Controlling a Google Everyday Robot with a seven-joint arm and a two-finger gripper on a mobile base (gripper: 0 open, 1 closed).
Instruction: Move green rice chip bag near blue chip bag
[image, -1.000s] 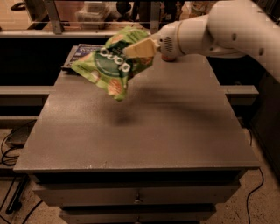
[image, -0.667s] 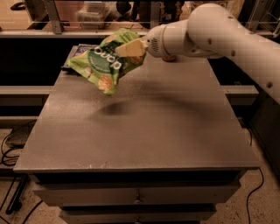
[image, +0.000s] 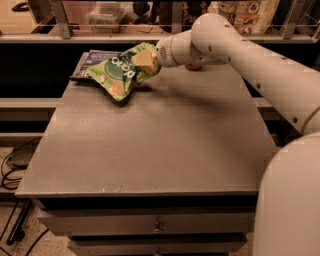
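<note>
The green rice chip bag (image: 120, 74) is light green and crinkly with a dark green "dang" circle. It hangs tilted at the table's far left, its lower corner low over or touching the tabletop. My gripper (image: 144, 58) is opening at the bag's upper right edge. The blue chip bag (image: 94, 59) lies flat at the far left corner, right behind the green bag and partly hidden by it. The white arm reaches in from the right.
The grey table (image: 165, 150) has drawers below its front edge. A red soda can (image: 192, 66) stands at the back, mostly hidden behind the arm. A shelf rail with boxes runs behind the table. Cables lie on the floor at the left.
The gripper has carried the green bag back and left and lower, so it now sits right in front of the blue bag.
</note>
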